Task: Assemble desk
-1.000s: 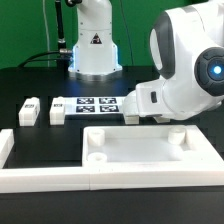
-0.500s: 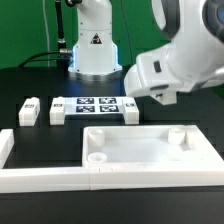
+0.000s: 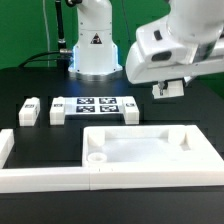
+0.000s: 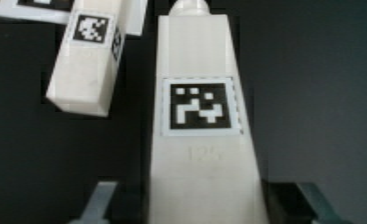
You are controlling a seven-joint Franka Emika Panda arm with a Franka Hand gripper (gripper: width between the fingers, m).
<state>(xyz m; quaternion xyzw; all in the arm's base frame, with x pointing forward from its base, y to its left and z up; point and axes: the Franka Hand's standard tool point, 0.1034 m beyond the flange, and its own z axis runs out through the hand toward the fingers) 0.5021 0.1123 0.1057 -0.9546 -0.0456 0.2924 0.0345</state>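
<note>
I see the desk's tabletop (image 3: 140,150) lying flat, rim up, at the front of the black table (image 3: 20,85), towards the exterior view's right. My gripper (image 4: 201,205) has the held leg (image 3: 168,88) clamped by its long sides, one of the fingers (image 4: 102,205) on each side, and carries it in the air behind the tabletop. A far leg (image 3: 29,110) and a near leg (image 3: 57,110) lie side by side at the exterior view's left, the near one just beside the marker board (image 3: 97,106). The wrist view shows a loose leg (image 4: 87,60) on the table below. A white rail (image 3: 40,178) runs along the tabletop's front.
</note>
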